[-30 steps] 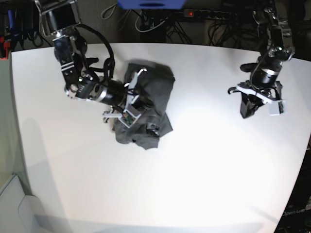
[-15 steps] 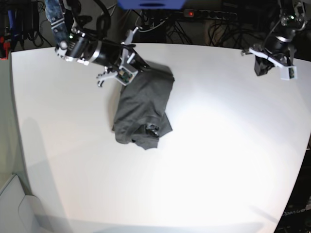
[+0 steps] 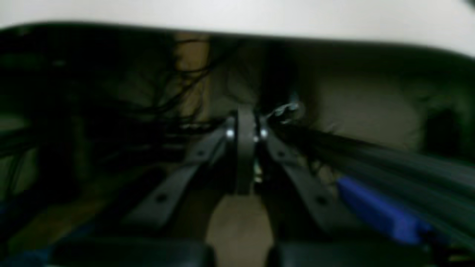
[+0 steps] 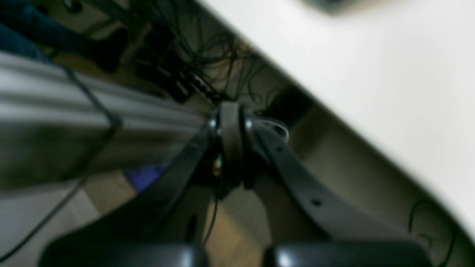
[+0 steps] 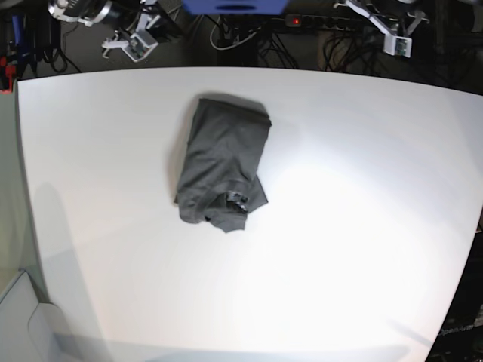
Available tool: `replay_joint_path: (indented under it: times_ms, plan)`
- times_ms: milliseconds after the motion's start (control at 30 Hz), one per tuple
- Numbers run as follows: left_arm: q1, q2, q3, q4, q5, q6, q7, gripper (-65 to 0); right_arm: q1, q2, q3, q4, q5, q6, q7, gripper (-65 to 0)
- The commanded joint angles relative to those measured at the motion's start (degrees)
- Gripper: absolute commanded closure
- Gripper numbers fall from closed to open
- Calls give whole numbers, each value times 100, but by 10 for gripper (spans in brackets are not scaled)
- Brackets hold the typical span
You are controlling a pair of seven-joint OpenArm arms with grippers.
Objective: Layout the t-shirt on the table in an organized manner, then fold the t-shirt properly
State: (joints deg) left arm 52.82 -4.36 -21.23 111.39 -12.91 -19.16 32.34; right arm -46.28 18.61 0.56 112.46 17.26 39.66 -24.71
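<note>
Both claws shut off-table; folded t-shirt [image 5: 221, 167] lies on table [image 5: 362, 226].

A tangle of dark cables [image 4: 207, 70] hangs just past the closed jaws in the right wrist view. A small blue thing [image 4: 143, 177] sits low and left of those jaws. In the left wrist view, a blue block [image 3: 378, 215] lies low and right of the jaws. A power strip [image 5: 324, 23] with a red light sits far off.
</note>
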Motion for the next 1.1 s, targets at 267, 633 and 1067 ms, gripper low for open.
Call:
replay_joint_path:
  times_ms: [267,633,1067]
  plan:
    - [-214,-52,1284,-2106,249,-31,-988,-2,-299,51,432,-2284,90,34,1631,0]
    - [-1708,-140,1530,-5456,381,-31,-2122,-2,2127,-37,-412,-8429,90,34,3996,0]
    - [-4469,-113,1864,-10432,768,56,-3572,-2,3789,-564,-2126,-10899,107,-2836,4902,0]
